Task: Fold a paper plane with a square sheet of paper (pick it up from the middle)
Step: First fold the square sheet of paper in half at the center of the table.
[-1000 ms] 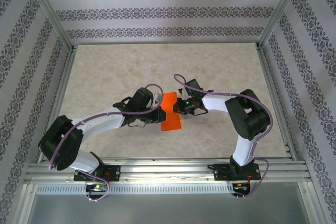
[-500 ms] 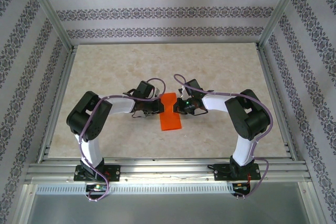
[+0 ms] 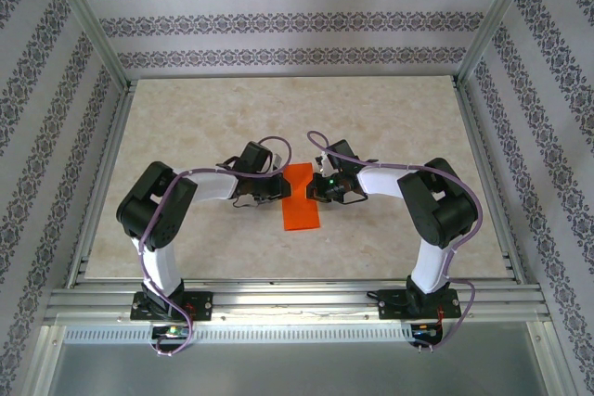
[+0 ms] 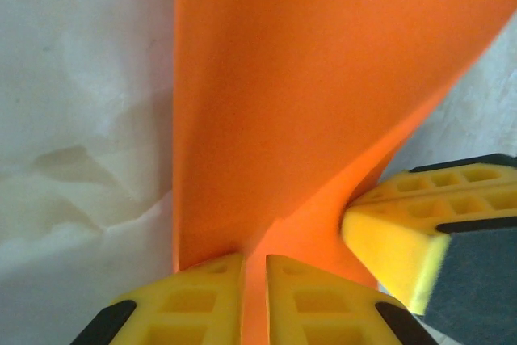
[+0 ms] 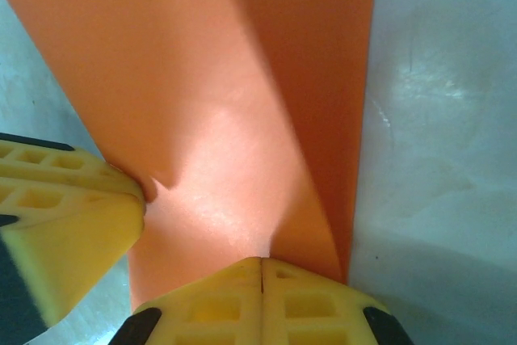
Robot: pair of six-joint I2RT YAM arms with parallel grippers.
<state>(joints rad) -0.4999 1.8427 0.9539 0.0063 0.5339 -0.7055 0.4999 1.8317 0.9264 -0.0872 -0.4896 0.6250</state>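
The square sheet of paper [image 3: 302, 213] is bright orange and lies near the table's middle, folded into a long narrow strip. My left gripper [image 3: 281, 189] meets its far half from the left and my right gripper [image 3: 311, 188] from the right. In the left wrist view the paper [image 4: 307, 78] rises like a tent into the thin slit of the left gripper [image 4: 254, 300], which is still slightly open. In the right wrist view the right gripper [image 5: 261, 296] is fully shut on the paper's [image 5: 202, 94] raised fold. Each wrist view shows the other gripper's yellow fingers [image 4: 404, 228] [image 5: 65, 216] touching the paper.
The beige marbled table [image 3: 390, 127] has bare surface on all sides of the paper. An aluminium frame rail [image 3: 297, 296] runs along the near edge, and patterned walls close in the back and both sides.
One second ago the left arm lay stretched low; its elbow is now raised and its gripper sits closer to the paper. The paper looks about as wide as before. The right arm has not moved.
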